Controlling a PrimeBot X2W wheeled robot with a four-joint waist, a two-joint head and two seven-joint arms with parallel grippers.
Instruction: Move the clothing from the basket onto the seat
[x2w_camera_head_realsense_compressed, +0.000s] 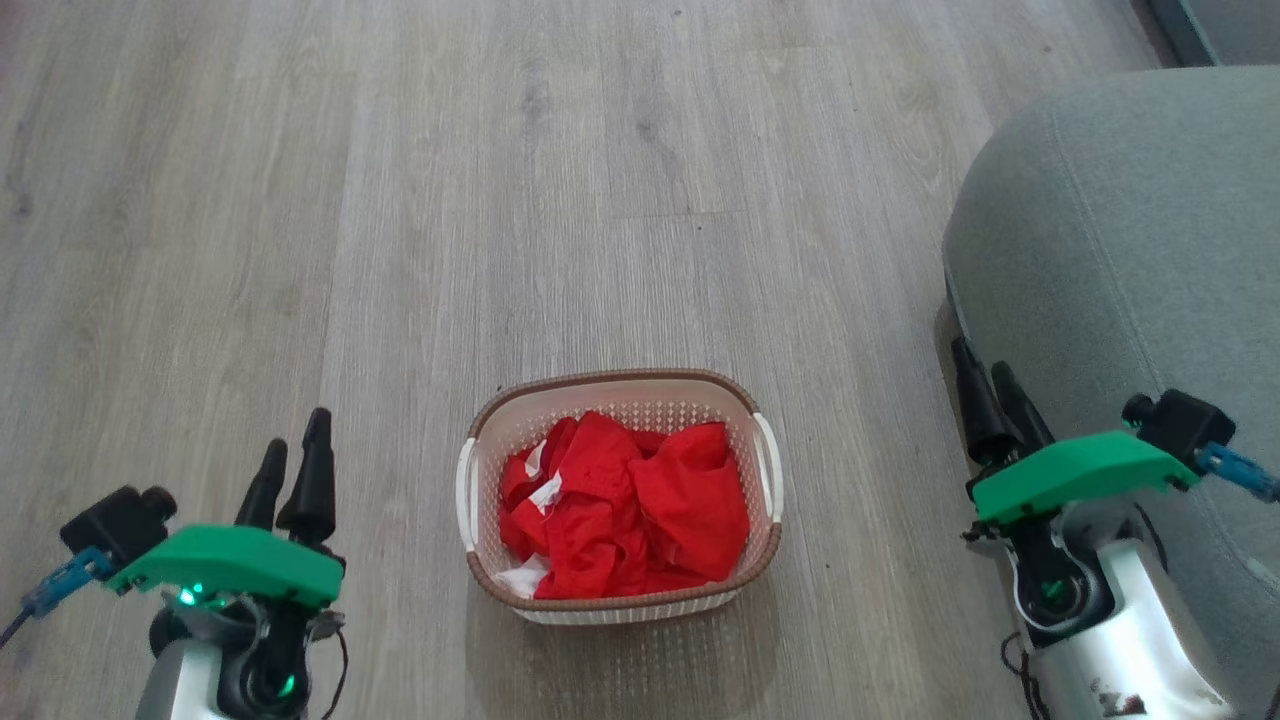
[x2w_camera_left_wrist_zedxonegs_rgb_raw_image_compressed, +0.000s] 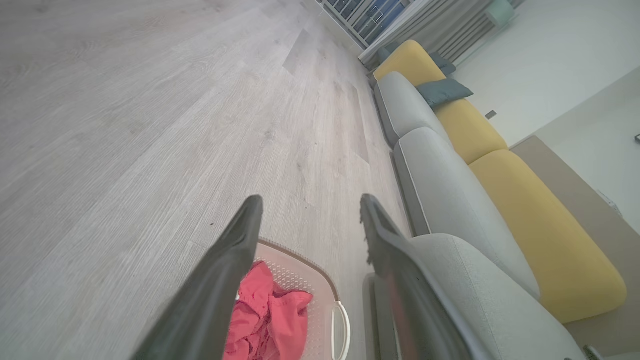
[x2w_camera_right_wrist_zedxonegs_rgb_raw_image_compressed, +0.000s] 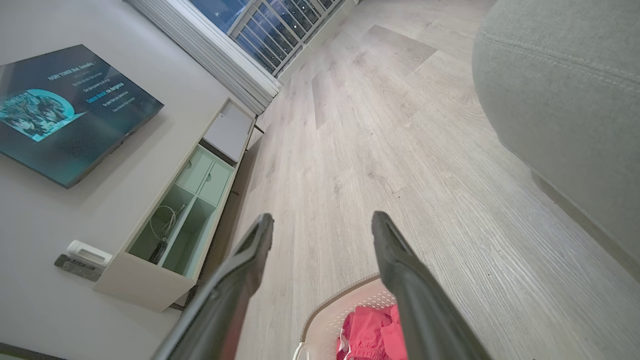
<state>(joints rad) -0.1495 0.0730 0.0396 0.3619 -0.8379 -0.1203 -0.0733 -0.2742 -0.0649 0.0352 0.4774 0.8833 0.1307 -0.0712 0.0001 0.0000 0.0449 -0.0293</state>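
My left gripper hung open, its two dark fingers spread with nothing between them. It was over the floor to the left of the basket and well apart from it. My right gripper was open about as wide and just as empty, to the right of the basket. Its tips showed against the near edge of the seat; I could not tell whether they touched the fabric.

The basket sat upright on the floor between my two grippers, with a brown rim all round and a white handle on each side. The clothing lay inside it in a crumpled red heap that covered most of the bottom, with bits of white showing toward the left.

The grey seat was to the right of the basket, apart from it, with bare floor between them. Beyond the basket on that side, more grey sections ran on with yellow backrests and a dark teal cushion. Far off on the basket's left, a low cabinet stood against the wall under a lit screen.
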